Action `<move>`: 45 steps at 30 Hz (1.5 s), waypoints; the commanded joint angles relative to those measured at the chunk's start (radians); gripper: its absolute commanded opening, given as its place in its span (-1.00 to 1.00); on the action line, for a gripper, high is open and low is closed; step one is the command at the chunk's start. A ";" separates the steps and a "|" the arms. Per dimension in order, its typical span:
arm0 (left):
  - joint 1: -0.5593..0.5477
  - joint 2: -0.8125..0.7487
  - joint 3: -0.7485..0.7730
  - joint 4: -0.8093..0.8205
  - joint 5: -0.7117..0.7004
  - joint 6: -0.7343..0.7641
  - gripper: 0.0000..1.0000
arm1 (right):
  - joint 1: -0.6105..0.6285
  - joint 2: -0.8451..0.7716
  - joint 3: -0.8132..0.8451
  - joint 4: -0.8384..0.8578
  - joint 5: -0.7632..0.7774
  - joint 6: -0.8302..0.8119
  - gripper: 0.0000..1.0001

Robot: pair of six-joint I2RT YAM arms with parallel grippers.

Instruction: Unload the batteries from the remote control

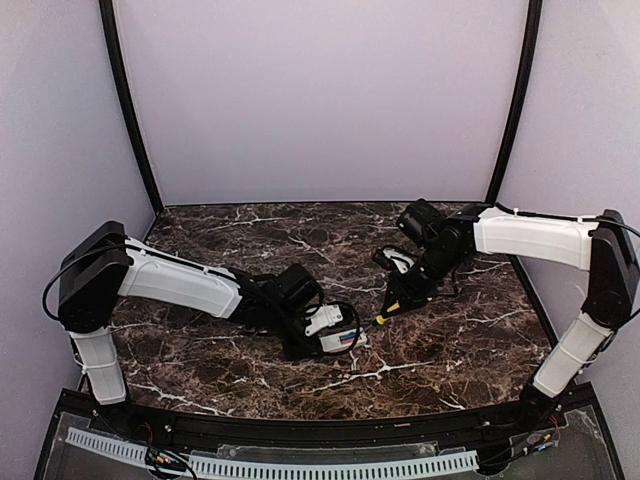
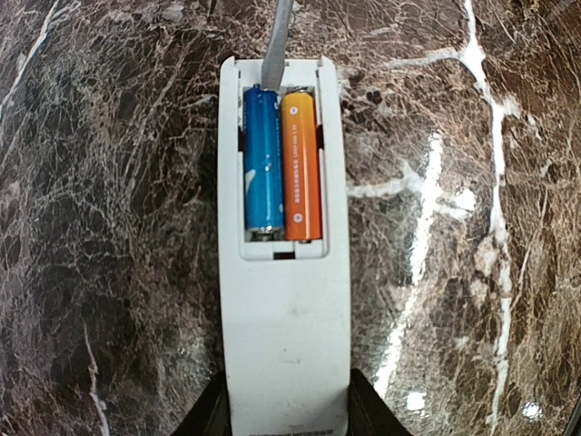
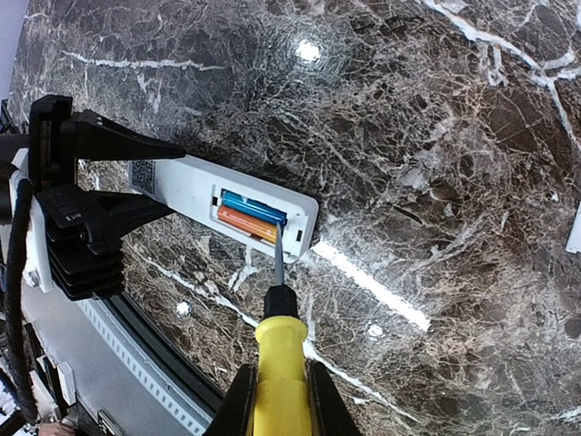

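Note:
The white remote control (image 2: 286,318) lies back side up on the marble, its battery bay uncovered. My left gripper (image 2: 286,409) is shut on the remote's near end, one finger on each long side. The batteries sit side by side in the bay, the blue one (image 2: 262,159) behind the orange one (image 2: 300,163). My right gripper (image 3: 280,404) is shut on the yellow handle of a screwdriver (image 3: 280,363). Its grey blade (image 2: 277,45) reaches into the bay's far end and touches the tip of the blue battery (image 3: 256,207). From above, the remote (image 1: 343,339) lies between the two arms.
A small flat white piece (image 3: 574,229) lies on the marble table (image 1: 460,340) at the right edge of the right wrist view. The table's black front rail (image 1: 330,435) runs close in front of the left gripper (image 1: 312,335). Purple walls enclose the back and sides.

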 commanded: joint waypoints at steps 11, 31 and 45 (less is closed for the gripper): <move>-0.007 0.010 0.021 -0.020 -0.008 0.013 -0.99 | 0.016 0.018 0.013 0.011 -0.015 0.001 -1.00; -0.008 0.011 0.021 -0.028 -0.009 0.007 -0.99 | 0.029 0.019 0.052 -0.052 0.019 -0.005 -1.00; -0.008 0.011 0.020 -0.029 -0.010 0.006 -0.99 | 0.039 0.035 0.097 -0.052 0.091 0.006 -1.00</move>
